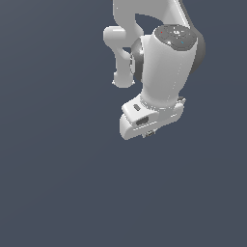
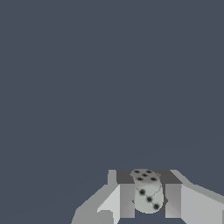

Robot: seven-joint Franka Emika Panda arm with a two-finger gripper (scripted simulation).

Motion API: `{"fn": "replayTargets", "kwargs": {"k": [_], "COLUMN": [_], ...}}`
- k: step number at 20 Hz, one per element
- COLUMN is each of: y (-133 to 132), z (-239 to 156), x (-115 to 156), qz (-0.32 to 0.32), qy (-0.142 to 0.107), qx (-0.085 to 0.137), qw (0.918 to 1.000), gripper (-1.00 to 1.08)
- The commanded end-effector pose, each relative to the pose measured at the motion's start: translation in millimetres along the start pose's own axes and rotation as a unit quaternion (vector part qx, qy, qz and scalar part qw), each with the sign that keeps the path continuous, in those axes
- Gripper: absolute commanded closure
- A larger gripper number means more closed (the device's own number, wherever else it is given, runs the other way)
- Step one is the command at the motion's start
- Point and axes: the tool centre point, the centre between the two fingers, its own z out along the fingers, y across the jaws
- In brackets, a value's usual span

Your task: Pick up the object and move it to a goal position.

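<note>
In the wrist view the object (image 2: 148, 192) is a small pale grey-white die with dark pips and rounded corners. It sits between the two grey fingers (image 2: 127, 199) of my gripper (image 2: 148, 200), which is shut on it from both sides. In the exterior view the white arm hangs in the upper middle, and the gripper (image 1: 149, 133) shows only as a small dark tip under the white hand. The die itself is hidden there behind the hand.
A plain dark blue-grey surface fills both views. No other objects or edges show.
</note>
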Motion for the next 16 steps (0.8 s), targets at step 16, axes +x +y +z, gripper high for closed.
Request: {"fn": "replayTargets", "kwargs": {"k": [16], "y": [-1], "z": [-74], "x": [11], "qz": [0.001], "qy": [-0.001], "qx": [0.0], "qw": [1.0], "gripper": [1.08]}}
